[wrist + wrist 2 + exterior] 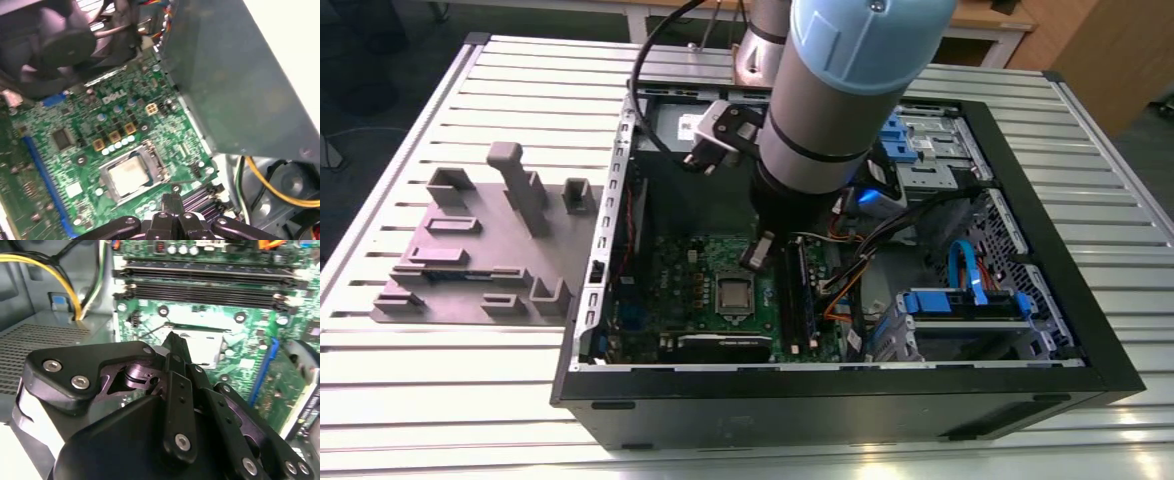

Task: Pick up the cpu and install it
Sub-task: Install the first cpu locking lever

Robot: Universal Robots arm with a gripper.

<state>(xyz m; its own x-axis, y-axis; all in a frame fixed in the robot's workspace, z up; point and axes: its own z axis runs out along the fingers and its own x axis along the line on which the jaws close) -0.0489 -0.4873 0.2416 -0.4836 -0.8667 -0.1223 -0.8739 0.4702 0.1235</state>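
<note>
The cpu (128,175), a pale silver square, lies flat inside the metal socket frame of the green motherboard (65,165). It also appears as the cpu (202,346) in the second wrist view and as a small grey square, the cpu (735,293), in the exterior view. My gripper (758,252) hangs inside the open computer case, a little above the board and just beside the socket. In both wrist views the black fingers of the gripper (172,201) stand together, shut with nothing between them. The tip of the gripper (175,342) sits at the socket's edge.
A grey power-supply box (240,75) rises close beside the socket. Memory slots (210,287), yellow cables (75,295) and a black fan (50,40) ring the board. Blue drive caddies (967,300) fill the case's right. A grey parts fixture (480,240) stands at the exterior view's left.
</note>
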